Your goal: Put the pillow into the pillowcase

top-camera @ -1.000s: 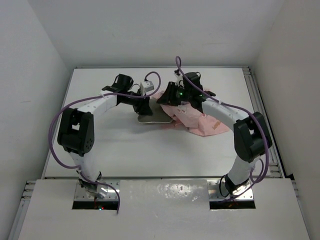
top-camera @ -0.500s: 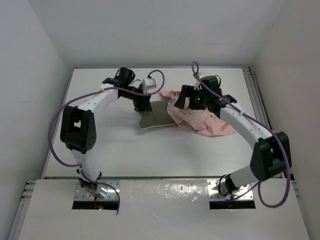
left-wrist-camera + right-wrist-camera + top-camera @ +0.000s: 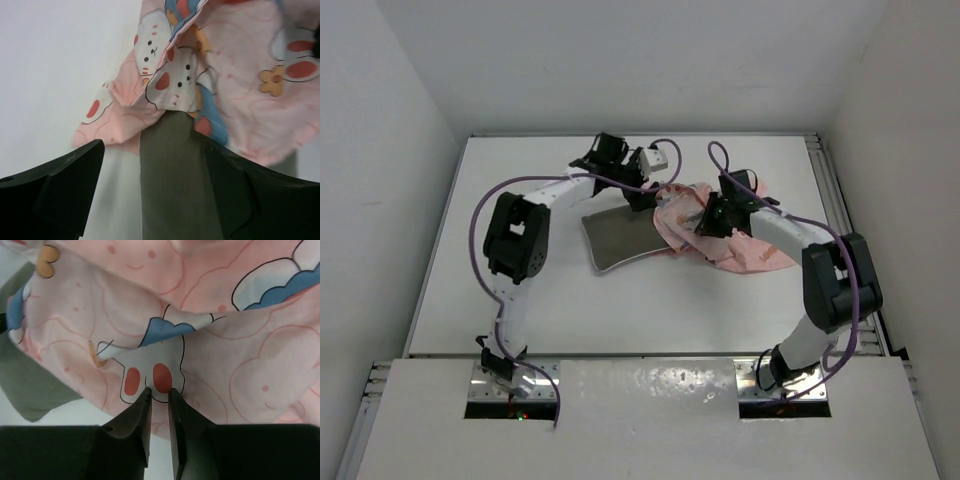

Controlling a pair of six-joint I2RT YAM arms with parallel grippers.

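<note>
Two arms meet over the far half of the white table (image 3: pixel 500 290), whose smooth top offers little friction; a push along it could slide the whole bundle away rather than feed one piece into the other.

Next in size, the pillowcase (image 3: pixel 740 245) lies crumpled right of centre, its mouth bunched and folded over one end of the cushion. The wrist views show the pink cloth on top and the cushion underneath. If both are pulled together, the opening closes up and the cushion rides over the sleeve instead of into it.

Slightly smaller, the pillow (image 3: pixel 615 238) lies flat left of the fabric, most of its olive-grey length bare and only its right end tucked under the pink cloth. It looks soft, so a shove from one end would likely buckle it or skew a corner against the seam.

Smaller again, the left gripper (image 3: pixel 152 150) stands wide, one finger on either side of a narrow grey edge and holding nothing. Closing from here may catch loose pink cloth along with the cushion.

Smallest, the right gripper (image 3: pixel 160 392) is drawn narrow, its tips slightly apart over a printed rabbit, holding nothing. A shallow bite on slippery fabric could slip free under any tug.
</note>
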